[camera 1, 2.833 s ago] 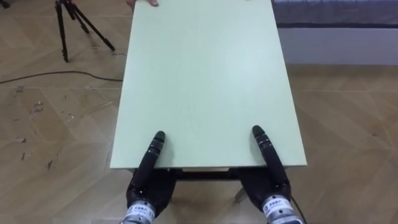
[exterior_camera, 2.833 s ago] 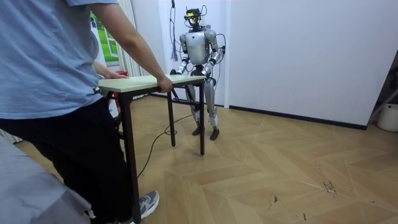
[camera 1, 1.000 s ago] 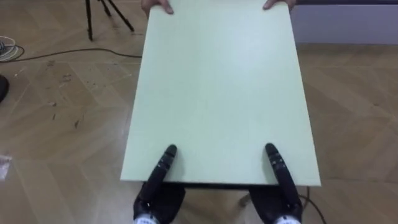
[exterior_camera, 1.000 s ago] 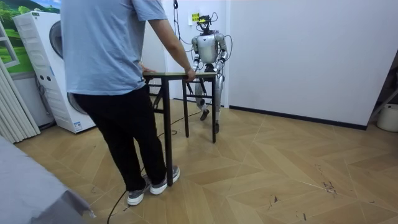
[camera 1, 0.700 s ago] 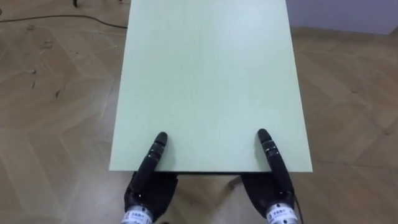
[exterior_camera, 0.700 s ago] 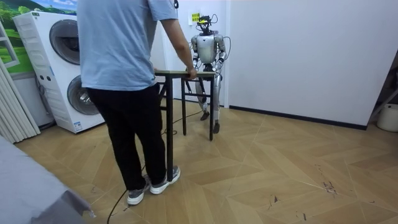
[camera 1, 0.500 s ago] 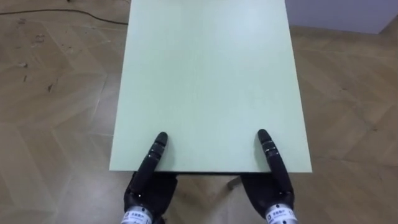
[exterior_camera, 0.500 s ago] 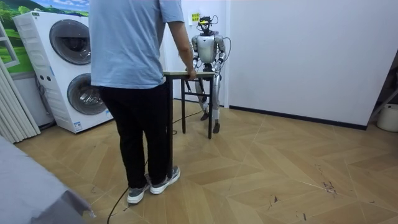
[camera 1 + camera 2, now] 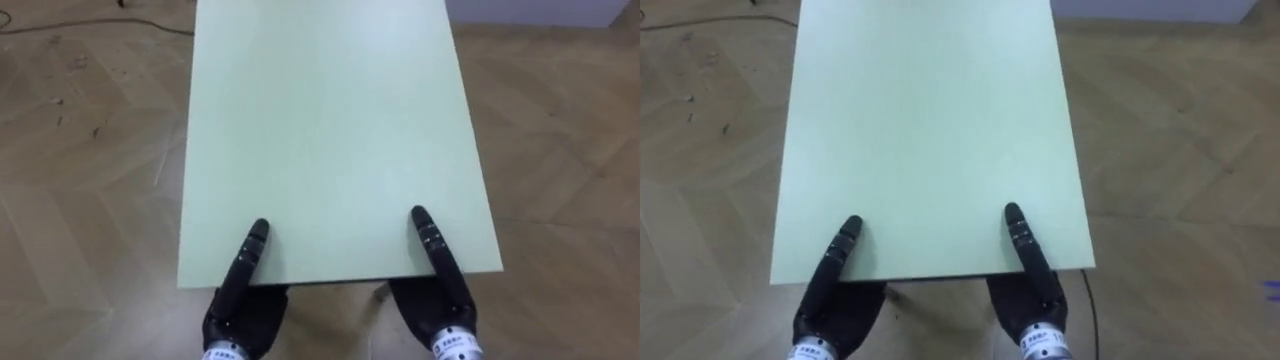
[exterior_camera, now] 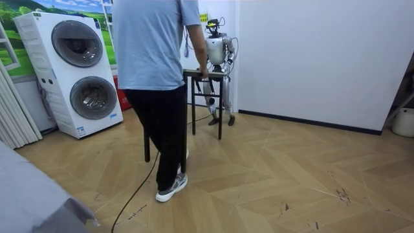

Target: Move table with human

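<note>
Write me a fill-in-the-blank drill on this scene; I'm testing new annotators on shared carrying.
1. The table has a pale ___ top.
2. The left hand and right hand meet its ___ edge.
3. The person holds the end opposite the ___.
4. The stacked washers stand at the room view's ___.

Missing words: green; near; robot; left.

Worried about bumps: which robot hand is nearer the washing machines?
Right. The right hand sits on the table's side toward the washing machines; the left hand on the side away.
</note>
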Tool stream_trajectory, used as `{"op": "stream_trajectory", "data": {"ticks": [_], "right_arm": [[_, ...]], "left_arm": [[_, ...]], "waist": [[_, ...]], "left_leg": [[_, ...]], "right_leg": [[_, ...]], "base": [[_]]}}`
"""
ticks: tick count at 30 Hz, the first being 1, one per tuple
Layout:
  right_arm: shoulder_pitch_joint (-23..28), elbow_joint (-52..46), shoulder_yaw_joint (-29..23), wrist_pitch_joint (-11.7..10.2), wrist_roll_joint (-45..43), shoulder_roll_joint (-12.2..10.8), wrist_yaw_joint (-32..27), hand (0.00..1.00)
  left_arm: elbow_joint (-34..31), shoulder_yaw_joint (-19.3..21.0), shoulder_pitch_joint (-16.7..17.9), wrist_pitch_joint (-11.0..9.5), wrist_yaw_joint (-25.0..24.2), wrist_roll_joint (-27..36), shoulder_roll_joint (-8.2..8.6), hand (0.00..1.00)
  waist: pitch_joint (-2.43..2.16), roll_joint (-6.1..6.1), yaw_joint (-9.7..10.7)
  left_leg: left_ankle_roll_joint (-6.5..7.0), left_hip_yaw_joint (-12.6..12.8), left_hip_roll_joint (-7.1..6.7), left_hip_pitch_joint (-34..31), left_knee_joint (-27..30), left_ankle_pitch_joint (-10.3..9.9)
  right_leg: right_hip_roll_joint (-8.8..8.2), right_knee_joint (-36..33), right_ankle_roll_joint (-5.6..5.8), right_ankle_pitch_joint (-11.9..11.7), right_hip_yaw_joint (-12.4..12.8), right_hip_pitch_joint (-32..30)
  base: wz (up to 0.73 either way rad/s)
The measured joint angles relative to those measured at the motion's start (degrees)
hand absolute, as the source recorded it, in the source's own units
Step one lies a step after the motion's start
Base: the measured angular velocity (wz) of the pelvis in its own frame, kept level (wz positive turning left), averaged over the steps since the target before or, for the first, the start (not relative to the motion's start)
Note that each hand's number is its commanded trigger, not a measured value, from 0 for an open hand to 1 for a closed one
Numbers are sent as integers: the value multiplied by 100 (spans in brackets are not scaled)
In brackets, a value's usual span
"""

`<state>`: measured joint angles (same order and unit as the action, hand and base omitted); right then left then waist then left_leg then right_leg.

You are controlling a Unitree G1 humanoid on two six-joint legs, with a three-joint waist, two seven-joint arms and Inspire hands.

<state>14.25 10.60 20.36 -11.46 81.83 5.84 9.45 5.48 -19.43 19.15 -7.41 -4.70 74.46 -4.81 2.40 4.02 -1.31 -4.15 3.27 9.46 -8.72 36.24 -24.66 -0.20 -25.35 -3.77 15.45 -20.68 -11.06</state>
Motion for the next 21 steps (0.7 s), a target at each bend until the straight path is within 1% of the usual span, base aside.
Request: {"op": "stream_trajectory", "data": {"ticks": [1,2,3,4,5,6,7,8,9,10,11,12,13,14,15,16,17,18,19,20,21], "right_arm": [[-11,-26,-81,30,12,-1,0,100],[-16,-31,-104,35,13,-1,0,100],[-34,-29,-131,50,5,2,0,100],[-86,-29,-89,101,-9,-3,0,100],[-99,-30,-65,100,-10,-5,11,100],[-25,-63,-59,38,-76,-40,96,100],[97,-89,-33,-38,-94,-29,100,100],[120,-83,-33,-48,-89,-9,100,100],[131,-54,-36,-30,-81,-31,100,100],[140,12,-76,15,-101,-17,101,100],[153,48,-106,44,-130,-26,101,100],[164,127,-124,74,-144,-54,101,100],[189,175,-139,110,-166,-64,101,100],[214,178,-148,114,-166,-69,99,100],[277,179,-156,118,-164,-73,96,100],[324,179,-165,118,-154,-72,96,100],[350,179,-177,120,-146,-70,95,100],[362,179,-206,147,-130,-67,95,100],[362,179,-246,157,-132,-74,95,100],[373,179,-238,155,-131,-75,94,100],[435,185,-240,145,-65,-60,83,100]], "left_arm": [[2,-18,-85,1,50,-15,-9,100],[3,-40,-122,0,83,-15,-14,100],[7,-121,-145,-33,124,11,1,100],[0,-140,-134,-174,98,71,-42,100],[4,-144,-134,-222,59,141,-74,100],[7,-158,-133,-225,12,167,-119,100],[122,-212,-138,-222,0,143,-63,100],[146,-232,-133,-217,0,142,-64,100],[195,-246,-128,-217,-11,140,-62,100],[281,-241,-123,-216,-15,141,-42,100],[336,-235,-123,-214,-16,140,-15,100],[417,-234,-123,-195,-14,140,8,100],[477,-236,-120,-182,-9,140,10,100],[497,-240,-120,-170,-2,140,14,100],[523,-271,-105,-169,6,145,11,100],[545,-300,-93,-168,18,145,9,100],[548,-322,-87,-168,38,145,8,100],[547,-336,-89,-168,63,144,17,100],[548,-338,-93,-168,67,139,18,100],[554,-340,-93,-166,72,134,24,100],[576,-374,-92,-165,101,126,33,100]], "waist": [[0,0,23],[-2,-2,34],[11,16,82],[18,39,69],[13,30,75],[-9,-92,155],[-24,-103,247],[-26,-120,246],[-20,-180,244],[-23,-224,223],[-24,-225,222],[-24,-233,250],[-26,-254,272],[-24,-257,273],[-28,-270,281],[-25,-274,300],[-26,-274,312],[-24,-292,354],[-18,-302,439],[-16,-305,479],[-8,-291,560]], "left_leg": [[78,12,-141,93,-484,-62],[109,-44,-236,149,-648,-48],[251,-286,-331,196,-913,21],[343,-562,-388,102,-973,75],[353,-690,-442,43,-983,82],[374,-734,-663,-19,-1004,91],[396,-641,-783,25,-1028,100],[386,-550,-805,47,-1073,133],[391,-401,-823,46,-1124,177],[405,-333,-854,55,-1151,239],[413,-328,-872,66,-1151,263],[441,-318,-911,83,-1144,319],[475,-271,-945,71,-1100,351],[489,-261,-961,55,-1060,359],[538,-251,-1013,24,-1036,395],[632,-242,-1060,6,-1044,444],[667,-240,-1099,-2,-1049,473],[731,-211,-1139,-42,-1070,562],[785,-207,-1207,-113,-1074,649],[802,-198,-1202,-130,-1082,680],[792,34,-1045,-105,-1082,703]], "right_leg": [[-93,-362,-28,-30,162,-305],[-149,-636,-33,-90,222,-517],[-139,-1088,-15,-175,498,-1081],[164,-419,9,-307,798,-1386],[235,-3,17,-568,911,-1500],[146,490,-33,-1470,993,-1626],[-23,381,-216,-1666,946,-1620],[-44,385,-220,-1674,939,-1602],[-88,401,-227,-1723,945,-1601],[-113,541,-246,-1840,926,-1528],[-124,640,-239,-1904,908,-1464],[-134,851,-196,-2048,918,-1339],[-158,1031,-81,-2129,930,-1247],[-166,1111,-13,-2187,940,-1209],[-214,1230,158,-2290,960,-1157],[-278,1326,392,-2356,983,-1115],[-310,1382,512,-2383,992,-1091],[-394,1448,689,-2432,1003,-1087],[-458,1472,755,-2440,1029,-1097],[-486,1384,762,-2407,1063,-1113],[-579,509,566,-2039,1168,-1202]], "base": [[10],[-9],[-34],[-37],[0],[53],[59],[36],[-4],[-9],[-10],[0],[0],[0],[3],[6],[10],[20],[28],[45],[66]]}}
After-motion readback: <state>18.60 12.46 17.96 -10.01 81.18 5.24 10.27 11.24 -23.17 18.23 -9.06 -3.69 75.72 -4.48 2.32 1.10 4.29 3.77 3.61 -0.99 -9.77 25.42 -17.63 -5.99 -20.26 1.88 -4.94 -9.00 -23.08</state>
